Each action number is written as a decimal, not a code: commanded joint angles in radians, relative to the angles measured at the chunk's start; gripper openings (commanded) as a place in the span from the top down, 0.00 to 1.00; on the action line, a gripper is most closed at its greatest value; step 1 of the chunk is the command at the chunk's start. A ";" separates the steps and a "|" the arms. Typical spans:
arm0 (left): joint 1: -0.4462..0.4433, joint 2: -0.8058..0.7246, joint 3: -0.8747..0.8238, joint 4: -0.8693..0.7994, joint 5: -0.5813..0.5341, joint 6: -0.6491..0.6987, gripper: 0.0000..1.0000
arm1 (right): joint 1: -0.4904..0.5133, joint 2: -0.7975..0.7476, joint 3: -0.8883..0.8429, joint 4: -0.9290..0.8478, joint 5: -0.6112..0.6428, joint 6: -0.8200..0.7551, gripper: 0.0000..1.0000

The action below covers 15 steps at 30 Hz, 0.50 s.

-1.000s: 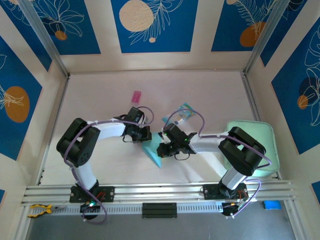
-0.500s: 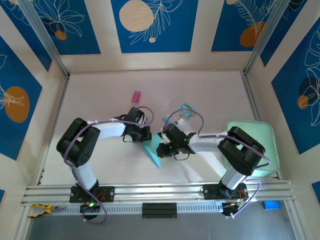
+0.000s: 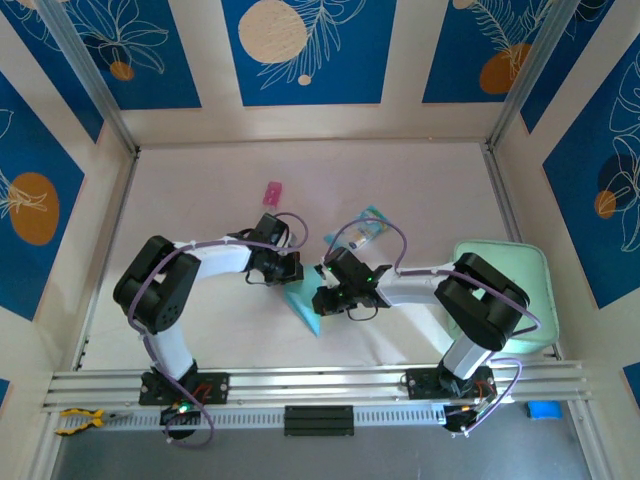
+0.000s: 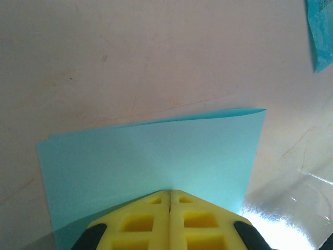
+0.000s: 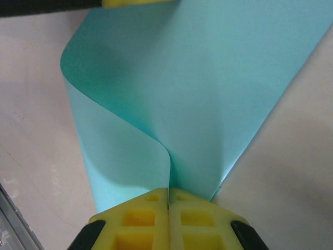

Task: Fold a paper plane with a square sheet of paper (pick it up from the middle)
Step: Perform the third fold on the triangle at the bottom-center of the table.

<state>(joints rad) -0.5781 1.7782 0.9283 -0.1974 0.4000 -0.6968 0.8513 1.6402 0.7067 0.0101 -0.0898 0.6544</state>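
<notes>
Top view: both arms bend in twd the centre of the table [image 3: 420,180], wrists almost meeting just below mid-frame. L gripper [image 3: 293,278] and R gripper [image 3: 322,297] sit close together. The square sheet of paper [image 3: 306,308] is between and under them, light blue, seen as a narrow wedge pointing twd lower centre.

L wrist view: L gripper [image 4: 170,194] at bottom centre, yellow fingers [image 4: 158,205] pressed tight w/ no gap, so jaws closed on the near edge of the sheet [image 4: 156,151]. Sheet spreads up from the tips to abt mid-frame and is doubled over: two layers show at its left edge and top-right corner. Corner of a teal printed packet [image 4: 318,31] at top right, apart from the sheet.

R wrist view: R gripper [image 5: 168,197] at bottom centre, jaws closed, pinching the sheet [image 5: 208,88] where it curls round in a soft bend left of centre. Sheet takes up most of the upper and right frame. A yellow finger of the L gripper [image 5: 138,2] at the top edge meets the sheet's far end.

Rest, top view: packet [image 3: 365,228] just above the R wrist. Small pink item [image 3: 272,191] upper left of centre, well apart. Mint-green pad [image 3: 520,270] at right, partly under the R arm. Yellow clamp [image 3: 75,420] at bottom left and blue item [image 3: 543,410] at bottom right, both below the rail.
</notes>
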 commanded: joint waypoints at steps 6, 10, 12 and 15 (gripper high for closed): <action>-0.006 0.040 0.009 -0.070 -0.014 0.026 0.97 | 0.009 0.024 0.021 -0.022 0.005 -0.014 0.99; -0.005 0.006 0.020 -0.082 -0.016 0.033 0.94 | 0.009 0.033 0.030 -0.028 0.004 -0.015 0.99; -0.006 -0.032 0.028 -0.095 -0.027 0.042 0.89 | 0.010 0.035 0.030 -0.028 0.005 -0.012 0.99; -0.006 -0.091 0.043 -0.125 -0.046 0.049 0.81 | 0.009 0.038 0.030 -0.028 0.006 -0.009 0.99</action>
<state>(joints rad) -0.5793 1.7550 0.9436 -0.2543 0.3805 -0.6712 0.8562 1.6554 0.7250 0.0063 -0.0891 0.6548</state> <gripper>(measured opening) 0.179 0.063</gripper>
